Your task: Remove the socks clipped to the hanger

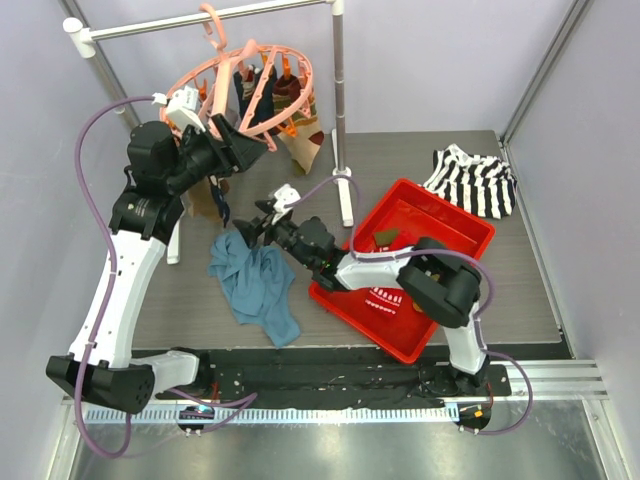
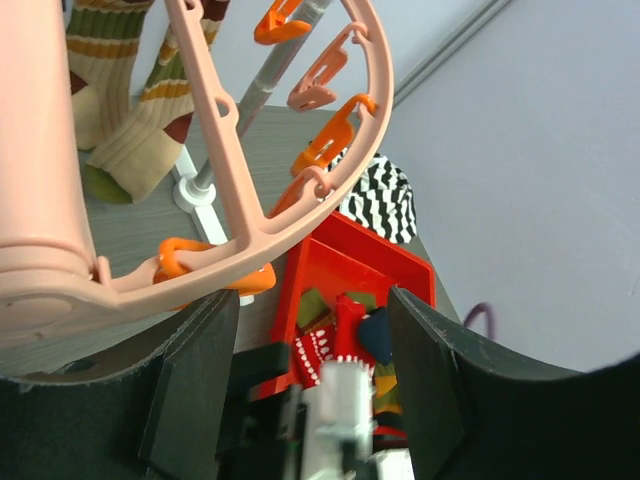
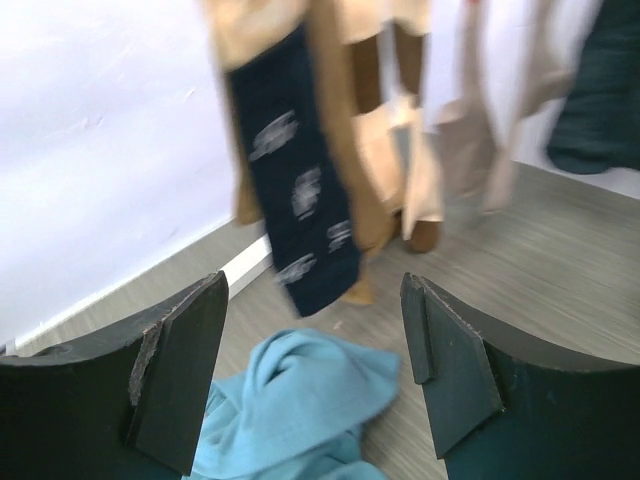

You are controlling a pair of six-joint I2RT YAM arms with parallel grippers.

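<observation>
Upper left: round salmon plastic hanger (image 1: 252, 47), knit socks (image 1: 300, 145) clipped on.
Lower right, glossy red tray (image 1: 470, 232) holding loose socks (image 1: 386, 297); left gripper (image 2: 312, 300) and right gripper (image 3: 312, 290) both spread.

From above, the light is bright, even and diffuse, with only faint soft shadows on the table (image 1: 420, 150) and a dull sheen on the metal strip (image 1: 330, 450) at its near edge. The left wrist view shows the hanger (image 2: 214, 130) large and sharp close to the lens, the right gripper blurred. The right wrist view is blurred, the socks (image 3: 300, 200) smeared, the white wall (image 3: 100, 150) nearly washed out.
</observation>
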